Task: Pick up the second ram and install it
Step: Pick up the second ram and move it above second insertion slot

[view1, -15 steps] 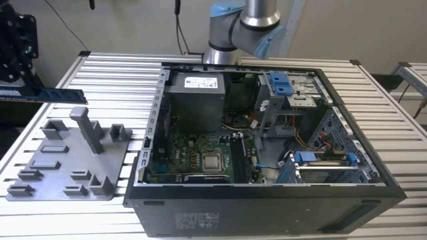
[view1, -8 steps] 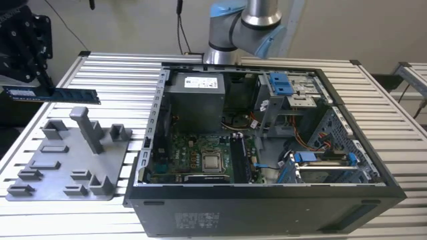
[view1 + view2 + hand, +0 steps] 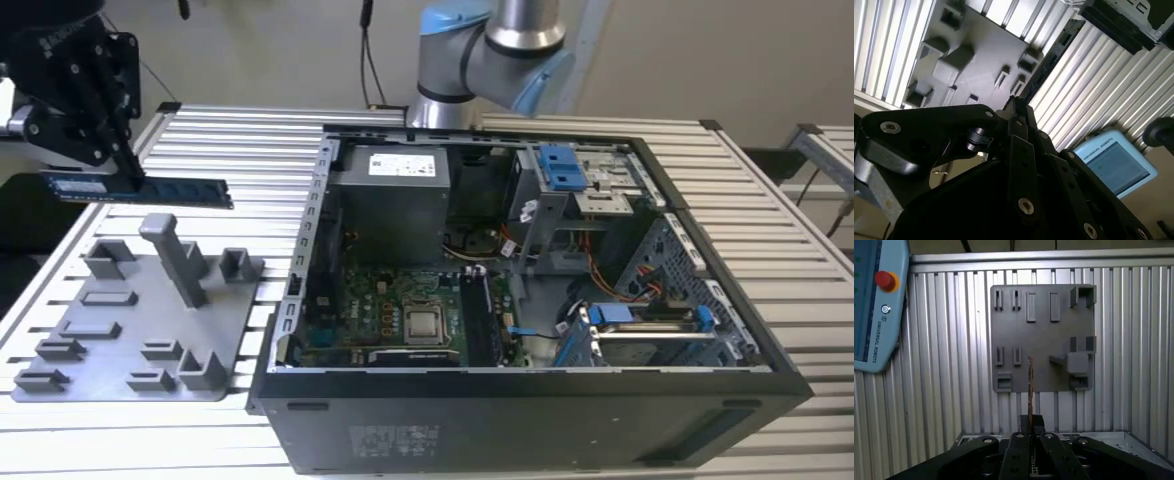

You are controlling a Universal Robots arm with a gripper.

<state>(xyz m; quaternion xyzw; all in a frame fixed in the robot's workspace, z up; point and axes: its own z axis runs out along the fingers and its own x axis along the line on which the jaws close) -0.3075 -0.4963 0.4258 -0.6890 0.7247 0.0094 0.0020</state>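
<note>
The jaws are clenched on the second ram (image 3: 158,190). In the exterior view the gripper (image 3: 134,180) grasps the stick from above, near the middle of its length. The stick hangs in the air above the far edge of the grey fixture tray (image 3: 134,340), apart from the tray's upright posts and touching nothing but the jaws. It lies level, its long axis running roughly along the exterior view's left-to-right line. One end points toward the open computer case (image 3: 534,420), which stands on the slatted counter (image 3: 240,130) at the exterior view's right, well apart from the stick. In the first wrist view the ram (image 3: 1030,382) shows edge-on, a thin line running straight out from the gripper (image 3: 1030,422) over the tray (image 3: 1041,330), so the board stands on edge. The second wrist view shows it as a dark strip (image 3: 1051,55) reaching away from the gripper (image 3: 1016,102) toward the case. Inside the case the green motherboard (image 3: 387,300) lies flat. Its memory slots appear to sit just beside the processor socket (image 3: 427,323), on the exterior view's right. They seem to run crosswise to the stick's present axis, though that is hard to tell.
</note>
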